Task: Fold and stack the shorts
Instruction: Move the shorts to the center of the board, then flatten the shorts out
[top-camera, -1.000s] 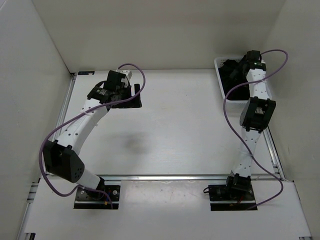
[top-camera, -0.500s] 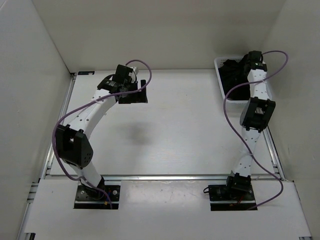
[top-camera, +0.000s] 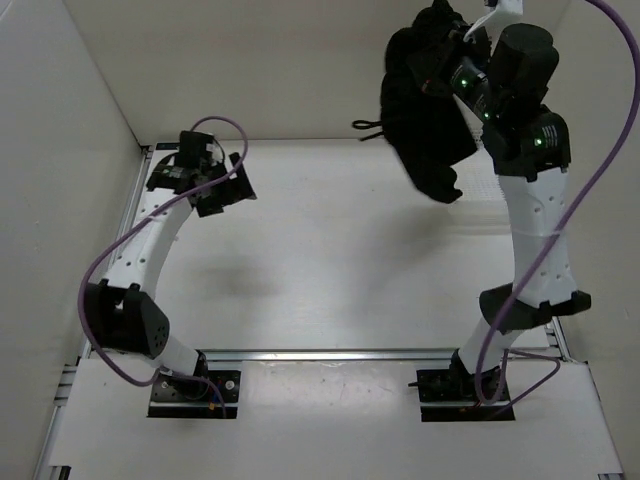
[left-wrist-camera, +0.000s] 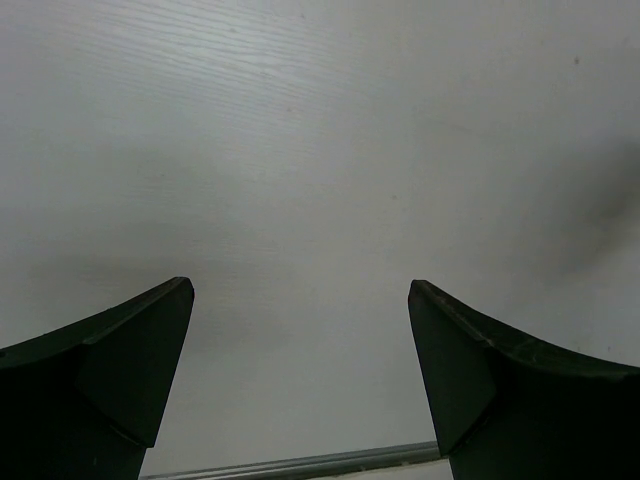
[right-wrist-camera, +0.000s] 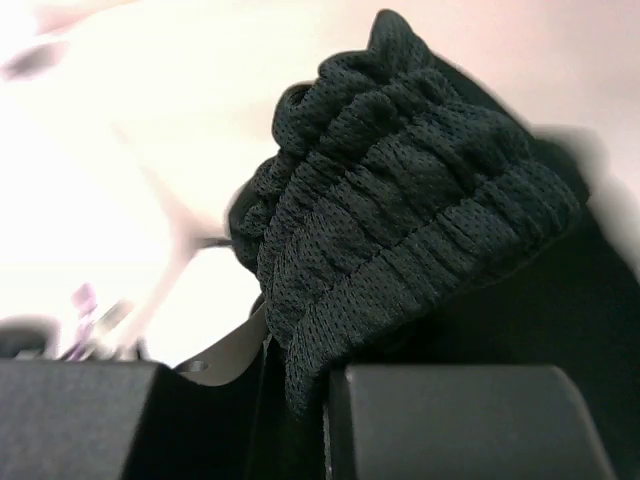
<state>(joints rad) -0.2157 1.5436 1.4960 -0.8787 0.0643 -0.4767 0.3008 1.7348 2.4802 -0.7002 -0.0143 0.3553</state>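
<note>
A pair of black mesh shorts (top-camera: 425, 110) hangs high above the back right of the table, bunched and dangling. My right gripper (top-camera: 450, 55) is shut on the shorts (right-wrist-camera: 400, 240); in the right wrist view the gathered waistband is pinched between the two fingers (right-wrist-camera: 450, 420). My left gripper (top-camera: 235, 185) stands open at the back left, well above the bare table surface (left-wrist-camera: 320, 150), with nothing between its fingers (left-wrist-camera: 120, 350).
White walls enclose the table on the left, back and right. A metal rail (top-camera: 350, 353) runs along the near edge just beyond both arm bases. The white bin at the back right is hidden behind the raised right arm (top-camera: 535, 210).
My right gripper closed on the shorts in the bin and lifted them high above the back right corner. My left arm shifted a little to the left, at the back left.
</note>
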